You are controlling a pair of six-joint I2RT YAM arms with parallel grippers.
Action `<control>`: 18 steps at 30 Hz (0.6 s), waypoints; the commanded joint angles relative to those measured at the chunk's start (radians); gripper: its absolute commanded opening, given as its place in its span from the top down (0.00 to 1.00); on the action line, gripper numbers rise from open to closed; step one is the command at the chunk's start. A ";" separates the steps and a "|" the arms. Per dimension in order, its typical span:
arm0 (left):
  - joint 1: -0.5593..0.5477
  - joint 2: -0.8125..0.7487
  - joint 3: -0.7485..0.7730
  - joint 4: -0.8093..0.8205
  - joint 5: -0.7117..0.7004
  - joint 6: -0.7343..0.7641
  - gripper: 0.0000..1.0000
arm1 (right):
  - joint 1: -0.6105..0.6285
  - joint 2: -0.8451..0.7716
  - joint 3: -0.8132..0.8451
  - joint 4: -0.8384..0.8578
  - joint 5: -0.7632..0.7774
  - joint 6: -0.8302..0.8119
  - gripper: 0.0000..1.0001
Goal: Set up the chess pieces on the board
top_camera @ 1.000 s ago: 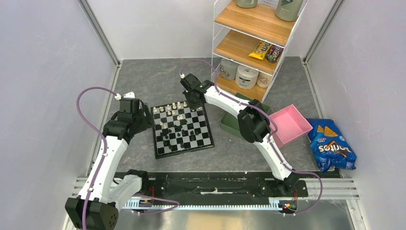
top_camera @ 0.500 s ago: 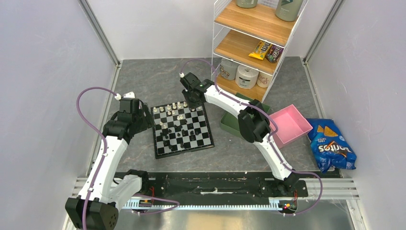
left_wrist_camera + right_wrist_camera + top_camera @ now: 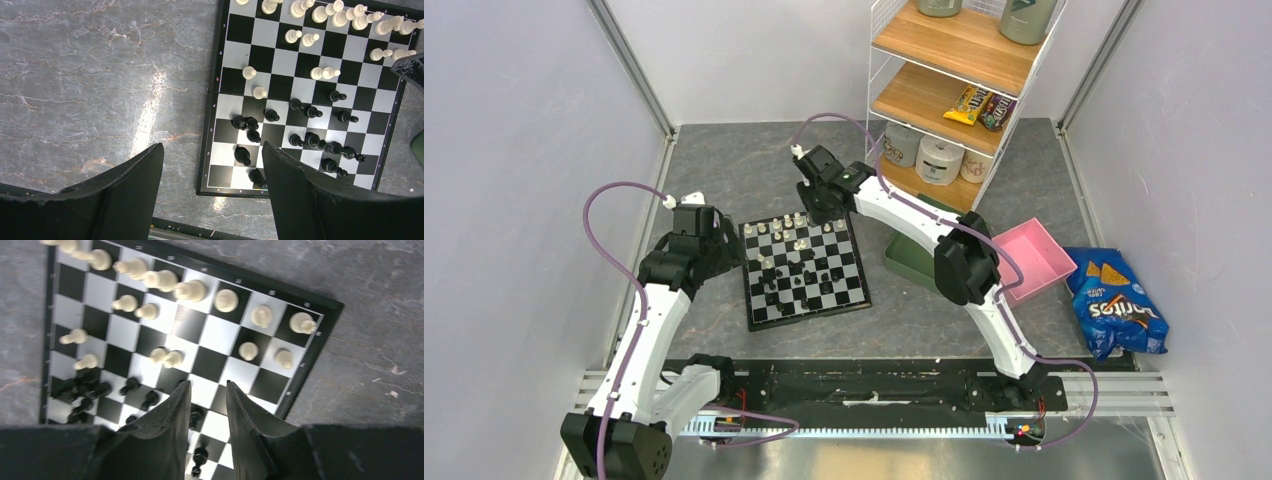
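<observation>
Cream and black chess pieces (image 3: 248, 72) crowd one chequered board (image 3: 236, 52) on the grey tabletop (image 3: 100, 75).
Sixteen cream stand on the far side, black too bunched to count; left end effector (image 3: 212, 165) gapes empty, right end effector (image 3: 207, 390) slightly parted, empty.

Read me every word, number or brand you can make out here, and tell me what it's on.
"Doritos": on the blue chip bag.
"7", "6", "5", "4", "3": along the border of the board, left wrist view.
Candy packets on the shelf: too small to read.
Border marks in the right wrist view: blurred.
</observation>
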 commanded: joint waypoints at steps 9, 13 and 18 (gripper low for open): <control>0.007 -0.012 -0.005 0.016 0.015 -0.006 0.21 | 0.063 0.072 0.098 0.004 -0.080 0.004 0.61; 0.009 -0.011 -0.005 0.017 0.016 -0.005 0.21 | 0.063 0.097 0.121 -0.003 -0.072 0.003 0.61; 0.009 -0.011 -0.005 0.018 0.017 -0.006 0.21 | 0.063 0.125 0.138 -0.008 -0.060 0.001 0.62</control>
